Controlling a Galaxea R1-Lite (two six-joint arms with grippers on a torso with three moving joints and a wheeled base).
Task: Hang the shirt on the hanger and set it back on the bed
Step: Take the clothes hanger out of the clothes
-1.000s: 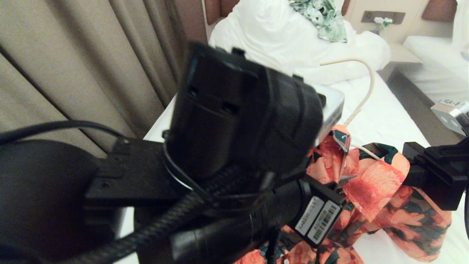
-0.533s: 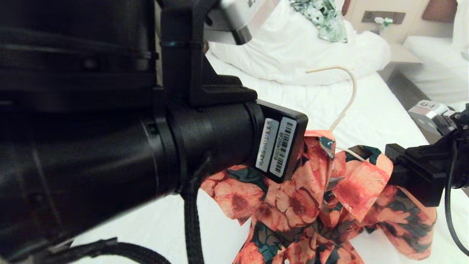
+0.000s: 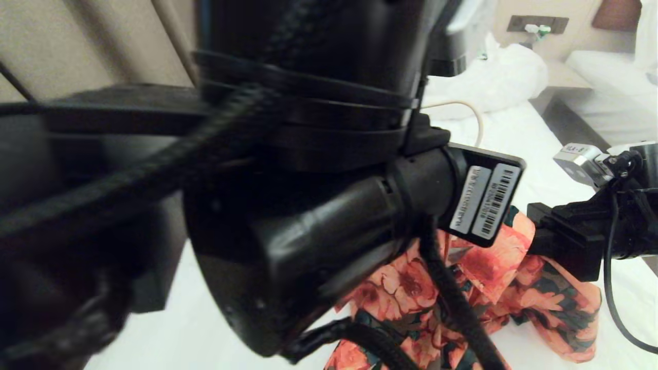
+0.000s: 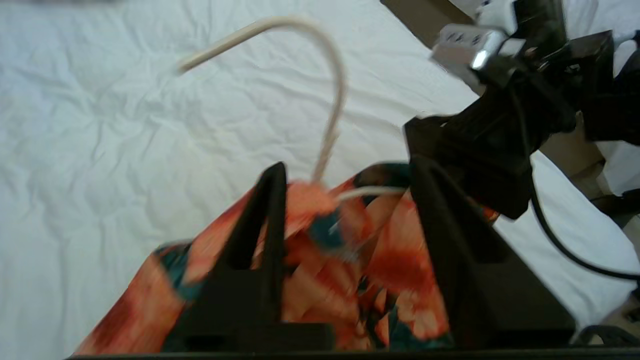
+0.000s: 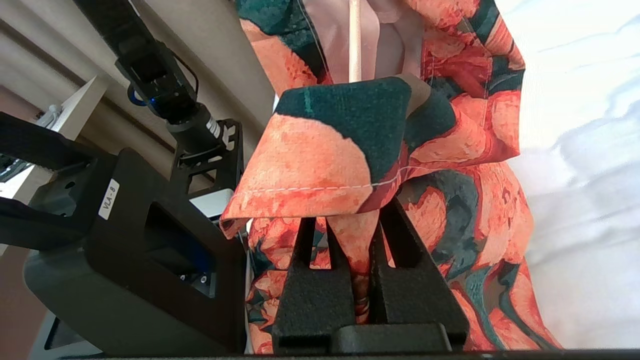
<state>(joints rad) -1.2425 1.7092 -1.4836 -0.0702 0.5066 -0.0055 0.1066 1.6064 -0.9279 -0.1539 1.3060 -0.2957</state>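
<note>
1. Shirt [image 3: 493,288], orange-coral flowers on dark green, shows in the head view as a bunched heap hanging low over the white sheet of the bed [image 3: 519,154]. Most of that view is blocked by the left arm [image 3: 288,169], black and very close to the camera, with a barcode label on its wrist. Above the label, a short curve of the cream hanger [image 3: 475,115] hook shows. The right gripper [image 3: 552,239] comes in from the right edge and meets the cloth at the shirt's right side. A second white bed [image 3: 606,72] lies at the far right, behind a bedside stand.

2. In the left wrist view the left gripper [image 4: 345,190] stands with its two black fingers [image 4: 272,200] spread about halfway, with the shirt [image 4: 310,260] collar area between them; I cannot tell whether they touch the cloth. The hanger [image 4: 332,100] hook rises out of the fabric and curves over the bed [image 4: 100,150] sheet. The right gripper [image 4: 475,165] is close by on the shirt's other side.

3. In the right wrist view the right gripper [image 5: 357,240] has its fingers [image 5: 310,250] pinched nearly together on a fold of the shirt [image 5: 325,165]. A thin bar of the hanger [image 5: 355,45] shows inside the shirt, against its pale lining. The left arm [image 5: 125,250] sits beside the cloth, and the bed [image 5: 585,175] sheet lies beyond.
</note>
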